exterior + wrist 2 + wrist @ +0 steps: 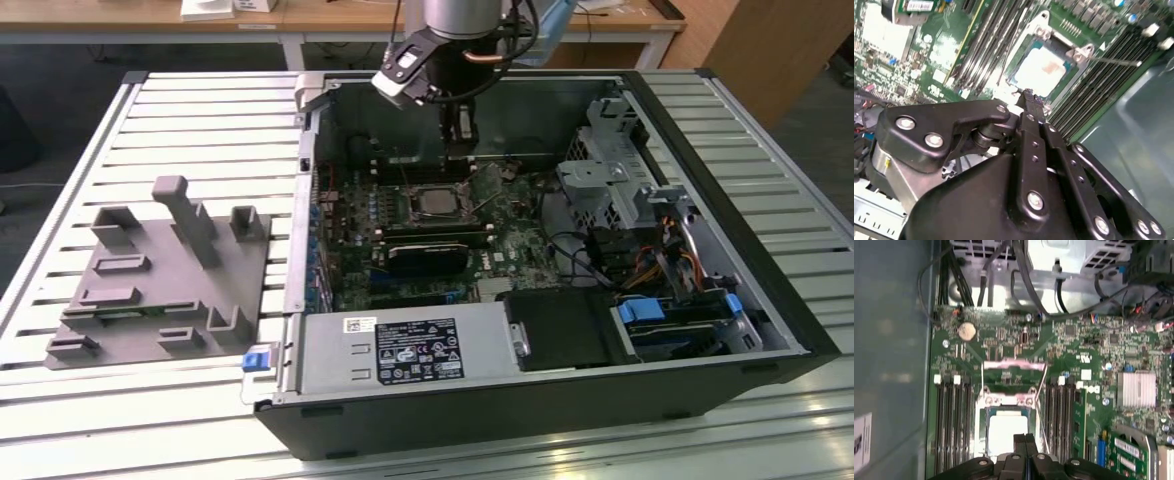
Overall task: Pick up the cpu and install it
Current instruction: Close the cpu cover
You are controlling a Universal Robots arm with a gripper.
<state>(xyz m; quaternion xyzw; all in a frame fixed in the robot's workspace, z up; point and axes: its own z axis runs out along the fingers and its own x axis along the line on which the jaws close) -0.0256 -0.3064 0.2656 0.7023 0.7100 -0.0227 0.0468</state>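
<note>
My gripper has its fingers pinched together on nothing, tips just over one edge of the cpu, which lies in the open socket on the motherboard. I judge this is the seating step: done well means moving straight up and down, no sideways drag, chip flush at every corner. Cpu lies flat, metal top up; it's square, so no real long axis, edges parallel to the memory slots.

cpu edge hidden behind pincer, arm cut off by the exterior view's edge
</note>
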